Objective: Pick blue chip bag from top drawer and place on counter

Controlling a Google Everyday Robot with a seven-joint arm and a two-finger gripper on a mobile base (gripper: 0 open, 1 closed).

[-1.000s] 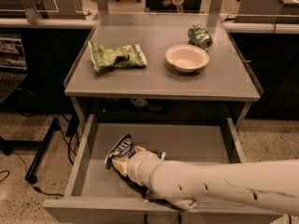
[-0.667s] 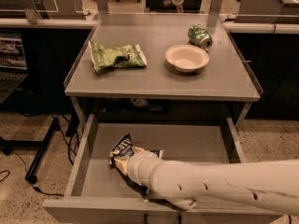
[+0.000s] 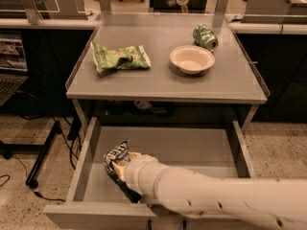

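The blue chip bag (image 3: 116, 153) is dark with white lettering and sits crumpled in the front left part of the open top drawer (image 3: 192, 145). My gripper (image 3: 121, 172) reaches in from the lower right and is closed on the bag, holding it between its fingers. My pale arm (image 3: 216, 195) covers the bag's lower part and the drawer's front right. The counter (image 3: 158, 78) is the grey tabletop above the drawer.
On the counter lie a green snack bag (image 3: 119, 58) at the left, a cream bowl (image 3: 192, 59) right of the middle, and a green can (image 3: 205, 36) on its side at the back right. Cables and a stand foot (image 3: 43, 157) lie on the floor at the left.
The gripper and the bag have shifted slightly to the left inside the drawer. Nothing on the counter has moved.
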